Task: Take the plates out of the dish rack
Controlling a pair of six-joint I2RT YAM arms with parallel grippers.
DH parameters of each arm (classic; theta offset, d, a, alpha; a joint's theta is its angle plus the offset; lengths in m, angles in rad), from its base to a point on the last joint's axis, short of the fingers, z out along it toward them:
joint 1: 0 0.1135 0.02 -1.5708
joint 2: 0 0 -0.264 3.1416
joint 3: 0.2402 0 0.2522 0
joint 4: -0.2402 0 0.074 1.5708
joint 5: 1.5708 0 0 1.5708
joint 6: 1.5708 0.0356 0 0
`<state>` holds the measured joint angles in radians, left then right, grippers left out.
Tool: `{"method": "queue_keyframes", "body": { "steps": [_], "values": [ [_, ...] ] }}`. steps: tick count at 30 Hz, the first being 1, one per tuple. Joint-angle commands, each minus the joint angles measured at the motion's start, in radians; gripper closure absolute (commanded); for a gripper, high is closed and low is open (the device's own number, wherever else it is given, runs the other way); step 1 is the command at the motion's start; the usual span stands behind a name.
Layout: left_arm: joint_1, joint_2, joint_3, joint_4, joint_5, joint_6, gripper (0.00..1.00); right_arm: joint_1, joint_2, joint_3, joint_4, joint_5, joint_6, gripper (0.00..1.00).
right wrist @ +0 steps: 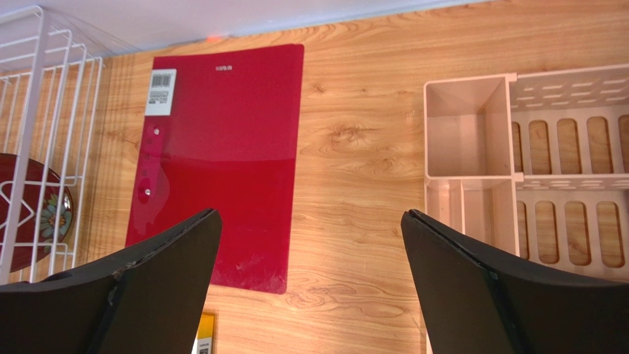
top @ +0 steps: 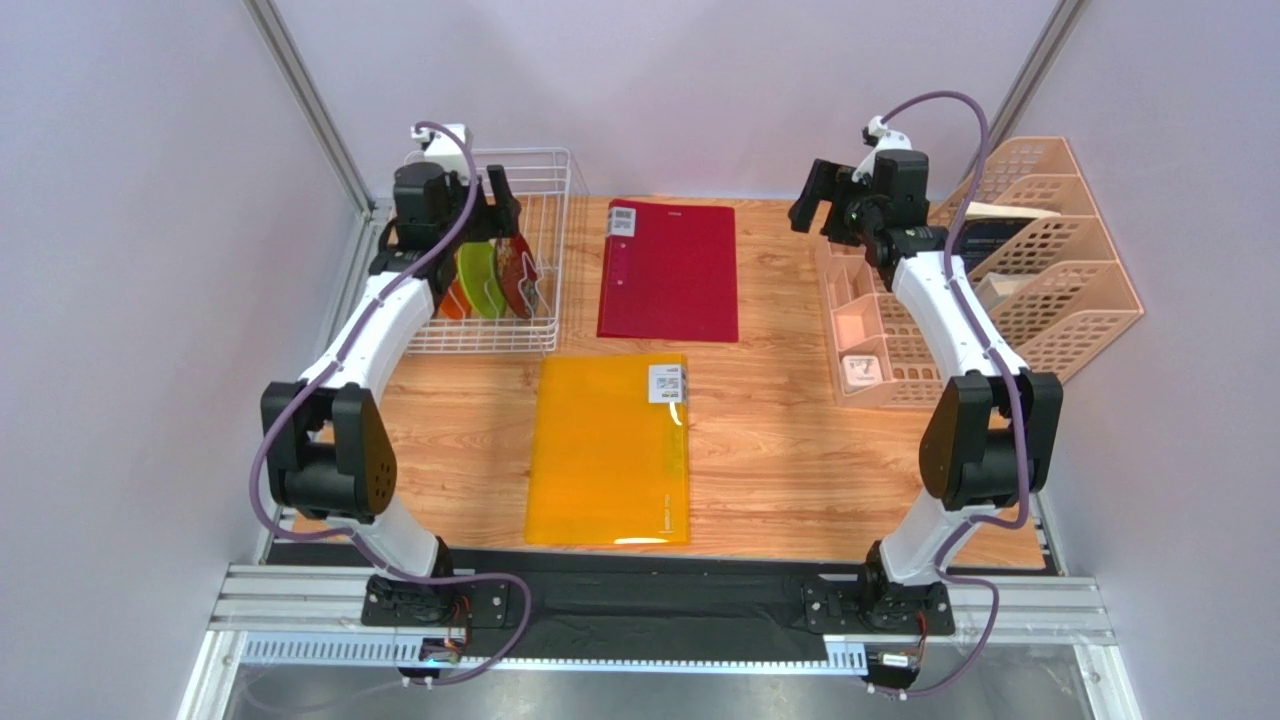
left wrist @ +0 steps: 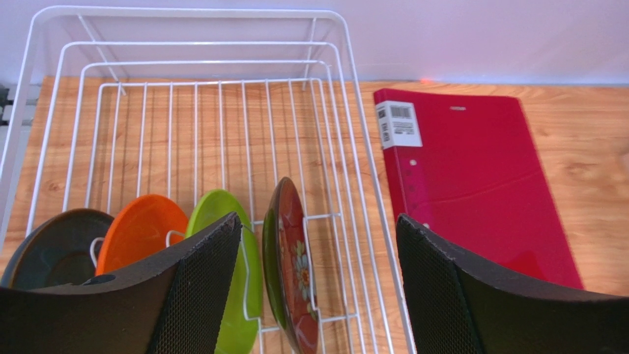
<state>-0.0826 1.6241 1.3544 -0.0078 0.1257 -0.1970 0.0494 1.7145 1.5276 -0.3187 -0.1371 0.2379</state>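
- Rack [top: 544,177] stands at the far left of the table [top: 781,435] in the top view, with the plates [top: 489,278] on edge in its near end. Left gripper [top: 496,203] hangs over them. Right gripper [top: 816,198] hovers far right, beside the organiser [top: 1052,285]. Red folder [top: 670,270] lies next to the rack, yellow folder [top: 609,450] nearer the bases.
- Left wrist view: left gripper's fingers [left wrist: 199,287] are spread wide, holding nothing. Four plates stand upright in the tines, left to right: teal-grey plate [left wrist: 52,247], orange plate [left wrist: 144,225], green plate [left wrist: 221,210], red plate [left wrist: 291,251]. Red plate sits in line between the fingertips; contact cannot be told.
- Right wrist view: right gripper's fingers [right wrist: 472,295] are wide apart and empty, over red folder and bare wood. Organiser is at right, rack edge with red plate at left.
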Motion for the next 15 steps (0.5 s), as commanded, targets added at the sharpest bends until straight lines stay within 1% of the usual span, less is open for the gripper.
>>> {"method": "queue_keyframes", "body": {
  "steps": [1, 8, 15],
  "values": [
    [-0.071, 0.074, 0.066, -0.027, -0.193, 0.079, 0.18, 0.003, 0.022, 0.054, -0.02, -0.004, -0.017, 0.0],
    [-0.121, 0.164, 0.083, -0.055, -0.366, 0.071, 0.21, 0.001, 0.053, 0.059, -0.033, -0.004, -0.02, 0.0],
    [-0.131, 0.178, 0.032, -0.057, -0.457, 0.013, 0.22, 0.001, 0.072, 0.058, -0.04, -0.001, -0.025, 0.0]
  ]
}}
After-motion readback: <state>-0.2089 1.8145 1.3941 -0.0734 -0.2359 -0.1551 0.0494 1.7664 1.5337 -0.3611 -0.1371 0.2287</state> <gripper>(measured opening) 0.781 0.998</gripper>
